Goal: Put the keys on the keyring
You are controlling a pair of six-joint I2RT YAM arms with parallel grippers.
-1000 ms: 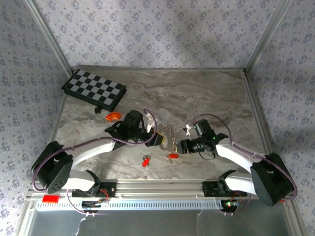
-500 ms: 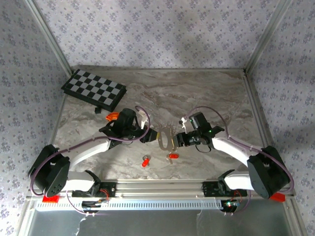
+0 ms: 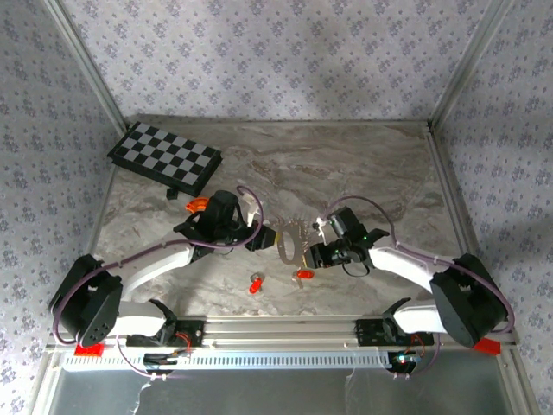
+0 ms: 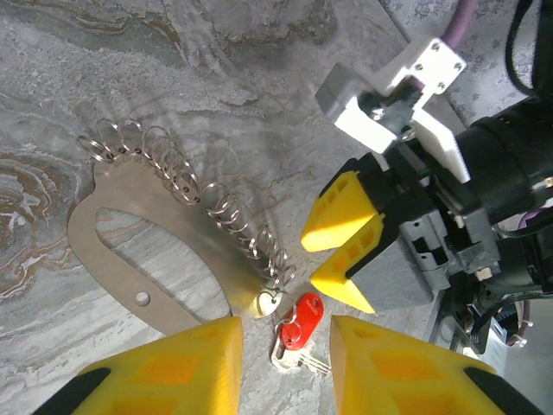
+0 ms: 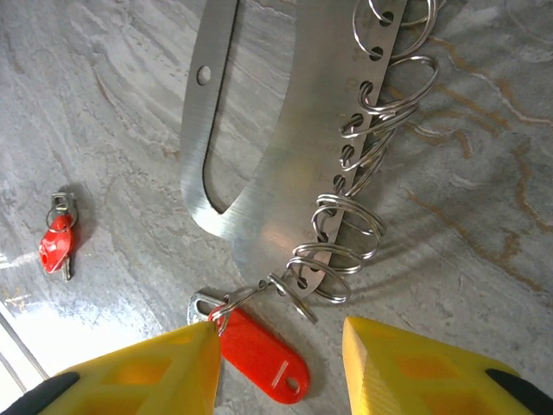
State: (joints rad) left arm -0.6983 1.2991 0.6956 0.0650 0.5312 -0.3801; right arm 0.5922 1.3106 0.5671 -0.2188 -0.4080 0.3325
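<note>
Keyring [image 5: 285, 173] sits between left fingers [image 4: 173, 363] and right fingers [image 5: 147, 372], both pairs parted.

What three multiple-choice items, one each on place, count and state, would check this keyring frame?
1. Where on the grey marble table does the black-and-white checkered board lie? A far left; B near right; C centre.
2. How many red-headed keys lie by the silvery metal oblong keyring in the right wrist view? A one; B two; C four.
3. How do the jaws of the right gripper stand? A shut on the board; B shut on the keyring; C apart.
1 A: it sits by the far left corner. 2 B: one at the keyring's end, a small red key apart. 3 C: a key shows in the gap between them.
</note>
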